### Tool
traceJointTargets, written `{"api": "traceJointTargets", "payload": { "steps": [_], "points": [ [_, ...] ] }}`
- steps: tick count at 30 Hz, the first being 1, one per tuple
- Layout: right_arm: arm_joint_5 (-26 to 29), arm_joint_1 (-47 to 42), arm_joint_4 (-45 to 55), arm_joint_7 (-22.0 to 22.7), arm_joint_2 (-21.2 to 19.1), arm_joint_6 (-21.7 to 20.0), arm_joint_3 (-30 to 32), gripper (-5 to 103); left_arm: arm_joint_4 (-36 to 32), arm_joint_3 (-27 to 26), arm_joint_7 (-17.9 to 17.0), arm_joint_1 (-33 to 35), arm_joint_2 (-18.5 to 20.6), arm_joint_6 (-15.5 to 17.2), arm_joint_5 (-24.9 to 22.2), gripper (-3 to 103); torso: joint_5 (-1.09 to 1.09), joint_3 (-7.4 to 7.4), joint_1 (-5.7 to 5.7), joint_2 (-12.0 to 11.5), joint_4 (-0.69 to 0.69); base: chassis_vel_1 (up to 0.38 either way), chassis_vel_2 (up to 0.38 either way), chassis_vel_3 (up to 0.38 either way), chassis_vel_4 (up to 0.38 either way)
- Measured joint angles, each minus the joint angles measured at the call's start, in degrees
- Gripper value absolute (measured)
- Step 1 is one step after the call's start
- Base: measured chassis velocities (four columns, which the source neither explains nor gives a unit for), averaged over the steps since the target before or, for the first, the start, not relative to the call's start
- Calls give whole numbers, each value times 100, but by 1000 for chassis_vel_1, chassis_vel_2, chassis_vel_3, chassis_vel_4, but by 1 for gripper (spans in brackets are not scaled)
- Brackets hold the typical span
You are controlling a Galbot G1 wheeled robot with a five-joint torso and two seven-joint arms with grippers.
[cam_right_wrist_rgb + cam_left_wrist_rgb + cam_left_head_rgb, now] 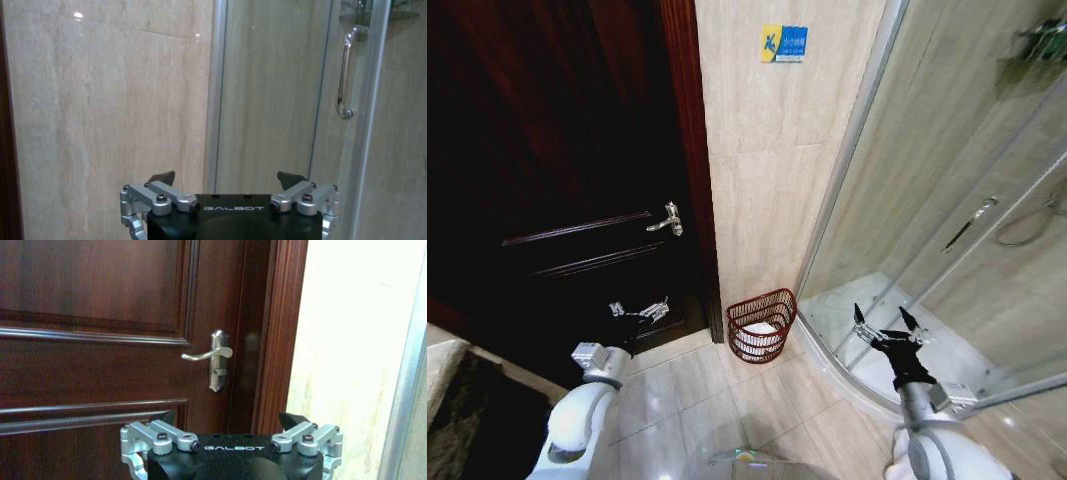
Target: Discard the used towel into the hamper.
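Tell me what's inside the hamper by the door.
Something white lies in the bottom of the hamper, probably the towel. The basket's slats and rim hide most of it, so its shape and anything beneath stay unseen.

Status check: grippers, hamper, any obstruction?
Left gripper open, empty, facing the door. Right gripper open, empty, by shower glass. Hamper against wall, something white inside.

The hamper (762, 325) is reddish-brown openwork, thin slats with gaps between, and something white shows inside it. The door (557, 150) is dark red-brown wood with raised panel mouldings; its handle (212, 356) is pale silver metal. The wall (772, 150) is beige stone with faint streaks, bearing a blue and yellow sticker (784, 43). The floor tiles (717, 400) are light beige-grey. Both the left hand (228, 421) and right hand (227, 179) are black with silver-grey metal links and white lettering.
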Motion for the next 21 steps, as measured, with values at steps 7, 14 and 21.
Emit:
{"api": "traceJointTargets", "payload": {
  "steps": [7, 14, 21],
  "points": [
    [0, 0, -2, -1, 0, 0, 0, 100, 0, 0, 0, 0, 0, 0, 0, 100, -1, 0, 1, 0, 0, 39, -44, -42, 39],
    [0, 0, -2, -1, 0, 0, 0, 100, 0, 0, 1, 0, 0, 0, 0, 100, 0, 0, 1, 0, 0, 75, -74, -76, 76],
    [0, 0, -2, -1, 0, 0, 0, 100, 0, 0, 1, 0, 0, 0, 0, 100, 0, 0, 0, 0, 0, 93, -85, -83, 91]
  ]
}}
